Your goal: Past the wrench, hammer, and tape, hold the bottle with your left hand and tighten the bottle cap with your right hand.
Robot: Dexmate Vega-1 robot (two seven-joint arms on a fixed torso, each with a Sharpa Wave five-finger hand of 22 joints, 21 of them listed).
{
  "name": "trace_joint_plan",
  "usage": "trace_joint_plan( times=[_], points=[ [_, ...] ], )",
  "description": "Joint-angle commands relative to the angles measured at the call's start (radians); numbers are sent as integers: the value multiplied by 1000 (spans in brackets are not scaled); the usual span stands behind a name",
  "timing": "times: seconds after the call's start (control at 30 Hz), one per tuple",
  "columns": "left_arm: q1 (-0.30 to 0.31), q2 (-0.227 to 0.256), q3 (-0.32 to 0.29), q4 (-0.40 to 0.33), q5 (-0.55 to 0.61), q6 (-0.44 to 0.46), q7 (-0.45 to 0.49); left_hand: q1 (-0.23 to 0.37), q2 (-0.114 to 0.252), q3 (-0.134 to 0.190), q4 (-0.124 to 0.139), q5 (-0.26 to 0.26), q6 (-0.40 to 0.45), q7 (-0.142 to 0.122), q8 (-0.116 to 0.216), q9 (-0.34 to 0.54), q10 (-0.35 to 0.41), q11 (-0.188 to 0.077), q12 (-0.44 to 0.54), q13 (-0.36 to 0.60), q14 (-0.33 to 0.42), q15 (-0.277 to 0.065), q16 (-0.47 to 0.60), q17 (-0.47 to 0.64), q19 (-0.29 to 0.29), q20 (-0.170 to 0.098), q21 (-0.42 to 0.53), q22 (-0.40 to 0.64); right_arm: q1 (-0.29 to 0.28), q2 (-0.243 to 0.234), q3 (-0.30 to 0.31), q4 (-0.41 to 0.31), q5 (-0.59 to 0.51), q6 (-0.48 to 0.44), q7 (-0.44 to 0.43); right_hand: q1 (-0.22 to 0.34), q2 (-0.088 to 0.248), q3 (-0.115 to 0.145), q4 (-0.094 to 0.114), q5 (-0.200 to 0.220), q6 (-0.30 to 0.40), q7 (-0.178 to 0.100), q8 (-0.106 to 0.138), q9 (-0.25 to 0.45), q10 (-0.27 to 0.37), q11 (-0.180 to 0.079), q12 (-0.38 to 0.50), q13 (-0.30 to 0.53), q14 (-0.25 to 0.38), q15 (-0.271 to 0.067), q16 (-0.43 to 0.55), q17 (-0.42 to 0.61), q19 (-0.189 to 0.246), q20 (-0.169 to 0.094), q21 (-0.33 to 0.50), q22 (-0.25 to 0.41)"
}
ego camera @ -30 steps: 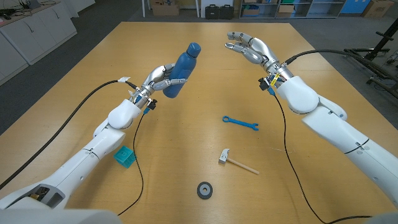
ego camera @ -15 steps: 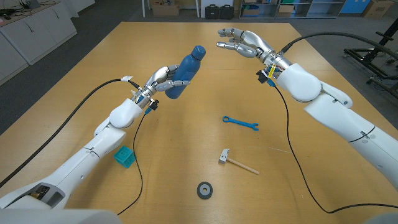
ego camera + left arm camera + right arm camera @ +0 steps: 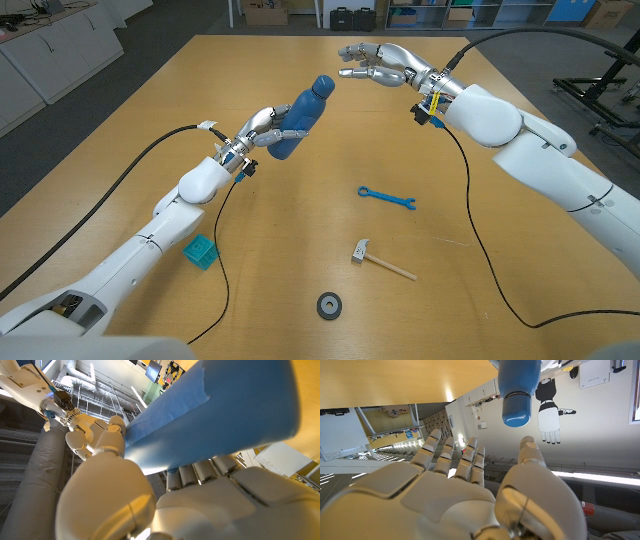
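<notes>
Left hand [image 3: 262, 127] fingers wrap bottle [image 3: 298, 115] | right hand [image 3: 385, 66] fingers spread, empty

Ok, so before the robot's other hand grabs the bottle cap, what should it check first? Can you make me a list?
1. Left hand holds the blue bottle off the table: ok.
2. Cap points toward the right hand: ok.
3. Right hand holds nothing, fingers apart: ok.
4. Right hand on the cap: not ok, there is a gap.
5. Wrench, hammer and tape lie out of the way: ok.
6. Cap already tight: cannot tell.
</notes>
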Motion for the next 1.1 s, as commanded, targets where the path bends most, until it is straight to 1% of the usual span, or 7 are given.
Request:
trace_joint_plan(
  times=[0.03, 0.1, 0.2, 0.37, 0.6, 0.73, 1.1],
  points=[
    [-19, -9, 8, 23, -18, 0, -19, 115, 127, 39, 39, 9, 159, -159, -1, 5, 112, -105, 0, 3, 7, -167, -6, 5, 9, -142, 0, 3, 50, -43, -26, -58, -51, -84, 62, 5, -11, -3, 4, 5, 0, 16, -6, 5, 4, 6, 4, 4, 4, 20, 5, 1, 14, 22, 3, 5],
    [-21, -11, 9, 27, -19, -2, -21, 115, 127, 39, 39, 9, 159, -159, -1, 5, 111, -104, -1, 3, 7, -167, -6, 5, 9, -142, 0, 3, 53, -47, -31, -70, -68, -98, 64, 4, -14, -4, 6, 6, 4, 19, -5, 7, 13, 5, 8, 6, 21, 22, 10, 1, 27, 35, 6, 5],
    [-22, -12, 9, 29, -19, -2, -22, 115, 128, 39, 39, 9, 160, -159, 0, 5, 112, -103, -1, 4, 7, -167, -7, 6, 9, -142, -1, 3, 59, -49, -34, -84, -80, -122, 74, 6, -17, -4, 6, 8, 12, 17, -3, 9, 30, -2, 16, 8, 41, 18, 16, 0, 40, 35, 9, 6],
    [-28, -13, 13, 32, -15, -5, -27, 116, 129, 39, 40, 9, 161, -160, 0, 5, 112, -102, -2, 4, 7, -168, -7, 6, 9, -142, -1, 4, 92, -46, -56, -95, -97, -169, 111, 15, -20, -2, 4, 10, 24, 9, 1, 13, 59, -12, 28, 12, 70, 2, 23, -1, 73, 35, 17, 6],
    [-33, -15, 16, 33, -14, -5, -33, 116, 130, 39, 40, 9, 166, -159, 1, 5, 114, -105, -2, 5, 9, -167, -7, 7, 9, -142, -1, 4, 123, -38, -79, -96, -117, -199, 143, 21, -20, 0, 4, 11, 36, 0, 5, 15, 68, -11, 32, 13, 89, -4, 28, -2, 90, 41, 21, 6],
    [-35, -16, 18, 34, -13, -3, -35, 117, 131, 39, 40, 9, 168, -159, 2, 5, 118, -105, -1, 6, 10, -167, -7, 8, 9, -142, -2, 4, 134, -34, -88, -96, -124, -209, 158, 28, -20, 2, 3, 13, 50, -7, 11, 17, 85, -18, 39, 15, 106, -13, 33, -4, 106, 42, 25, 6],
    [-52, -30, 28, 58, -12, -14, -43, 118, 128, 38, 39, 9, 163, -160, -1, 6, 109, -103, -6, 8, 6, -167, -11, 8, 6, -142, -4, 4, 141, -27, -92, -97, -135, -205, 174, 37, -21, 5, 3, 14, 67, -19, 16, 20, 99, -23, 44, 17, 133, -31, 39, -5, 125, 42, 29, 6]
  ],
)
